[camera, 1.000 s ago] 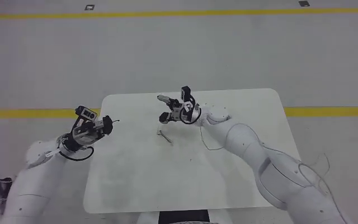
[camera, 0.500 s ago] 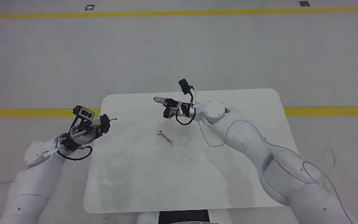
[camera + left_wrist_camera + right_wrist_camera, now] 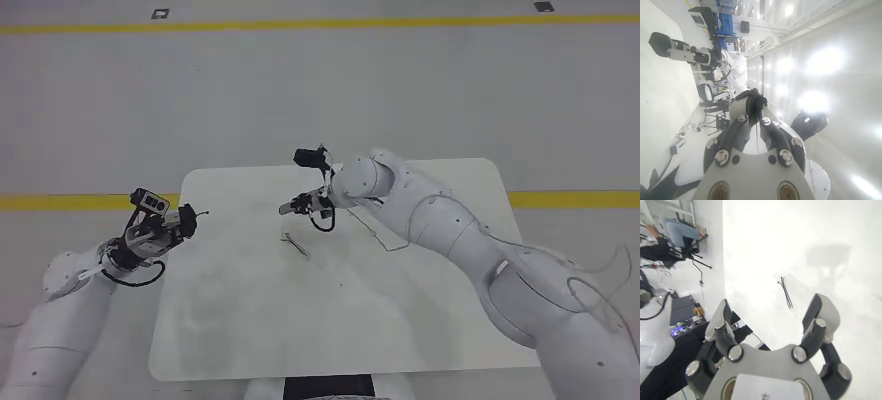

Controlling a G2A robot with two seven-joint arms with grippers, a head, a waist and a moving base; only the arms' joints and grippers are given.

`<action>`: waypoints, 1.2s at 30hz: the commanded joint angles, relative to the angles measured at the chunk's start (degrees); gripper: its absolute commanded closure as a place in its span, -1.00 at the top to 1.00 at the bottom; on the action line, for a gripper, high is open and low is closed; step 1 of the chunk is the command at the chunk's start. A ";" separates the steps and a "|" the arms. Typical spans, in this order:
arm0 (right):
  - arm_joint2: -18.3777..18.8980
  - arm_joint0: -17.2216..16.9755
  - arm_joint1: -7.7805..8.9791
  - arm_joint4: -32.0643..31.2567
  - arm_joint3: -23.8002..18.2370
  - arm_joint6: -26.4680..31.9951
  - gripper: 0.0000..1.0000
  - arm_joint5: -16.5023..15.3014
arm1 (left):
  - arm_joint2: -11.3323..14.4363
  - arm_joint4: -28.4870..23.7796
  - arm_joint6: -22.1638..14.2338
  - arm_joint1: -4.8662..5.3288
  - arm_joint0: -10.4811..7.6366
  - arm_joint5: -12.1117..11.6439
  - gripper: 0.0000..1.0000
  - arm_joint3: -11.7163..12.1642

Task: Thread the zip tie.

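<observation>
The zip tie (image 3: 295, 243) lies flat on the white worktop (image 3: 420, 300), toward its far-left part. Its long axis runs on a diagonal from far-left to near-right. In the right wrist view it (image 3: 785, 291) shows as two thin black strands side by side, meeting at one end. The right claw (image 3: 298, 207) hangs just beyond it, spread wide and holding nothing (image 3: 770, 303). The left claw (image 3: 190, 220) sits at the worktop's left edge, well apart, pinched shut (image 3: 753, 98) on a thin black strip (image 3: 757, 136). The worktop has rounded corners. Around it is a grey floor (image 3: 300, 90) crossed by yellow lines (image 3: 300, 22).
</observation>
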 commanded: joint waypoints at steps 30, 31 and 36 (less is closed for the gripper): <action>-5.22 -0.59 -2.04 -21.65 -8.27 6.06 1.00 -2.72 | 0.00 0.00 0.00 0.00 0.00 0.00 -1.00 0.00; -5.07 -0.73 -2.39 -21.72 -7.91 6.31 1.00 -3.69 | 0.00 0.00 0.00 0.00 0.00 0.00 -1.00 0.00; -4.90 -0.85 -4.50 -22.68 -5.78 6.37 1.00 -7.03 | 0.00 0.00 0.00 0.00 0.00 0.00 -1.00 0.00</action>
